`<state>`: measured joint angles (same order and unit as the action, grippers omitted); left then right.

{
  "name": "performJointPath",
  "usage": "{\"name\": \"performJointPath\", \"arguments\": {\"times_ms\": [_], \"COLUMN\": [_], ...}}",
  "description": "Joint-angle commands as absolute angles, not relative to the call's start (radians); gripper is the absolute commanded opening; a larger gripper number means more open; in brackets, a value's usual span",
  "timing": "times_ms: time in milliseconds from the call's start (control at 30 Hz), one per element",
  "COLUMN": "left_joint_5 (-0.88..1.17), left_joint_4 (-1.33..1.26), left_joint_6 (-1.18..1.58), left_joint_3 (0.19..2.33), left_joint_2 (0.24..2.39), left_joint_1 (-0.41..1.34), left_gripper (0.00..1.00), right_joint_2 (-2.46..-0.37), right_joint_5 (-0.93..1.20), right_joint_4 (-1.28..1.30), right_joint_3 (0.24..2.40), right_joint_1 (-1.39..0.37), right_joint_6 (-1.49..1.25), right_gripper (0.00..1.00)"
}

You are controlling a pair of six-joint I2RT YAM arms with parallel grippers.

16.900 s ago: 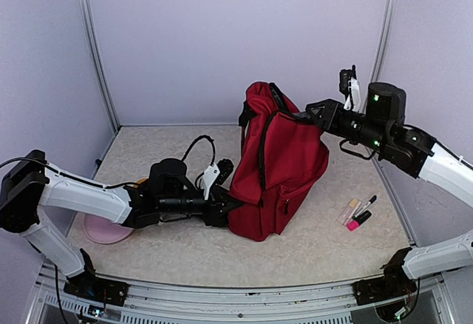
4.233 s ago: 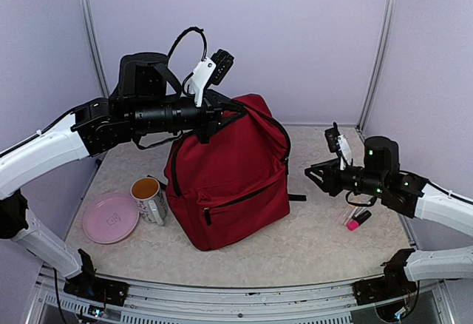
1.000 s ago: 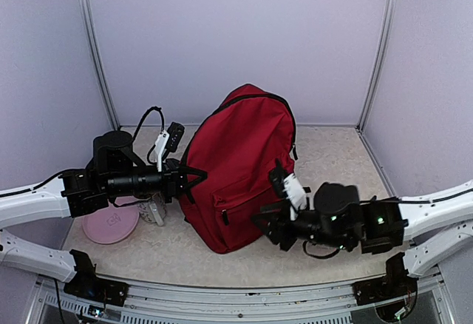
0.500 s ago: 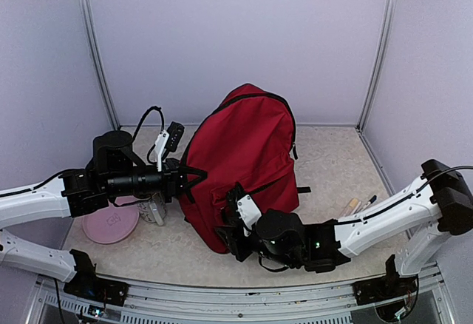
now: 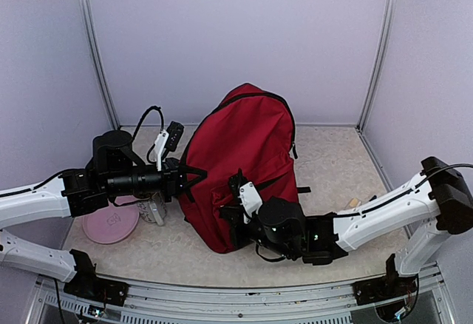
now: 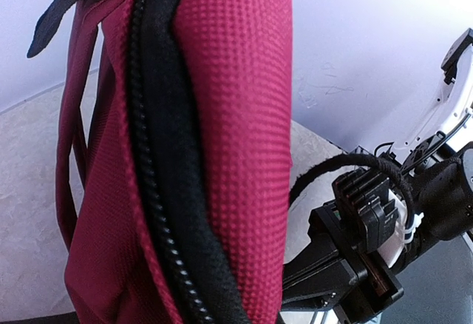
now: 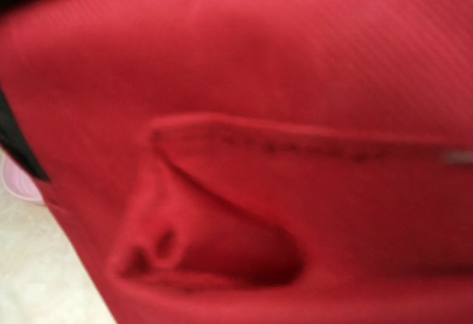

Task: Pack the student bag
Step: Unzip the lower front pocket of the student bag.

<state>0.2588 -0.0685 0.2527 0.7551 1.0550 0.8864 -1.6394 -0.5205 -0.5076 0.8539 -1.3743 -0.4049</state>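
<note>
Top view: backpack (image 5: pixel 251 146) upright mid-table, front toward near edge. Left gripper (image 5: pixel 196 179) at its left edge, right gripper (image 5: pixel 229 220) against lower front; cannot tell grip of either. Mug (image 5: pixel 154 210) just beside pink plate (image 5: pixel 111 225), contents hidden.
Left wrist: black zipper (image 6: pixel 159 191) along backpack edge; fingers out of frame.
Right wrist: blurred; front pocket (image 7: pixel 222 243) gaping, red lining showing.

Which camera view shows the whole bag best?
The top external view: the bag stands there almost whole and upright. The left wrist view shows only one side edge with its black zipper. The right wrist view is close and blurred: just red fabric and what looks like a pocket mouth.
</note>
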Motion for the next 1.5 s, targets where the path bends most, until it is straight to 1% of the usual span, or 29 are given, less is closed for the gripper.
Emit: {"name": "performJointPath", "arguments": {"times_ms": [0,133,267,400,500,600,733,800,900,967,1033,1067,1167,1233,1267,1333,1367,1433,1467], "left_joint_5": [0.287,0.287,0.283,0.29,0.286,0.285,0.283,0.284,0.282,0.279,0.279,0.279,0.278,0.282,0.284,0.285,0.289,0.295,0.297], "left_joint_4": [-0.117,-0.115,-0.112,-0.112,-0.108,-0.112,-0.11,-0.112,-0.112,-0.111,-0.11,-0.11,-0.111,-0.108,-0.107,-0.106,-0.106,-0.107,-0.107], "left_joint_6": [0.236,0.234,0.23,0.229,0.224,0.222,0.222,0.221,0.217,0.215,0.214,0.213,0.213,0.213,0.214,0.214,0.214,0.217,0.216], "left_joint_3": [0.764,0.765,0.765,0.767,0.769,0.766,0.767,0.767,0.765,0.765,0.765,0.765,0.765,0.768,0.768,0.77,0.77,0.77,0.77], "left_joint_2": [1.04,1.04,1.041,1.051,1.051,1.054,1.061,1.061,1.057,1.057,1.057,1.057,1.061,1.061,1.06,1.056,1.053,1.047,1.043], "left_joint_1": [0.882,0.882,0.882,0.882,0.882,0.882,0.882,0.882,0.882,0.882,0.882,0.882,0.882,0.882,0.882,0.882,0.882,0.882,0.882], "left_gripper": [0.0,0.0,0.0,0.0,0.0,0.0,0.0,0.0,0.0,0.0,0.0,0.0,0.0,0.0,0.0,0.0,0.0,0.0,0.0], "right_joint_2": [-1.545,-1.399,-1.231,-1.037,-0.937,-0.924,-0.961,-1.004,-1.093,-1.135,-1.147,-1.147,-1.157,-1.148,-1.135,-1.105,-1.096,-1.109,-1.129], "right_joint_5": [-0.567,-0.598,-0.582,-0.465,-0.349,-0.28,-0.202,-0.141,-0.048,-0.059,-0.124,-0.192,-0.351,-0.382,-0.37,-0.32,-0.299,-0.287,-0.292], "right_joint_4": [-0.476,-0.361,-0.193,-0.082,-0.056,-0.012,0.014,0.019,0.103,0.193,0.274,0.334,0.493,0.546,0.546,0.505,0.477,0.438,0.437], "right_joint_3": [0.791,0.697,0.621,0.541,0.489,0.498,0.555,0.592,0.688,0.757,0.798,0.813,0.846,0.839,0.826,0.779,0.756,0.722,0.72], "right_joint_1": [-1.347,-1.307,-1.212,-1.029,-0.881,-0.791,-0.724,-0.698,-0.672,-0.672,-0.672,-0.671,-0.644,-0.598,-0.569,-0.515,-0.489,-0.451,-0.437], "right_joint_6": [-0.428,-0.499,-0.552,-0.543,-0.529,-0.502,-0.467,-0.426,-0.422,-0.44,-0.468,-0.497,-0.571,-0.628,-0.641,-0.645,-0.644,-0.643,-0.649], "right_gripper": [0.0,0.0,0.0,0.0,0.0,0.0,0.0,0.0,0.01,0.19,0.27,0.31,0.47,0.57,0.59,0.59,0.55,0.39,0.37]}}
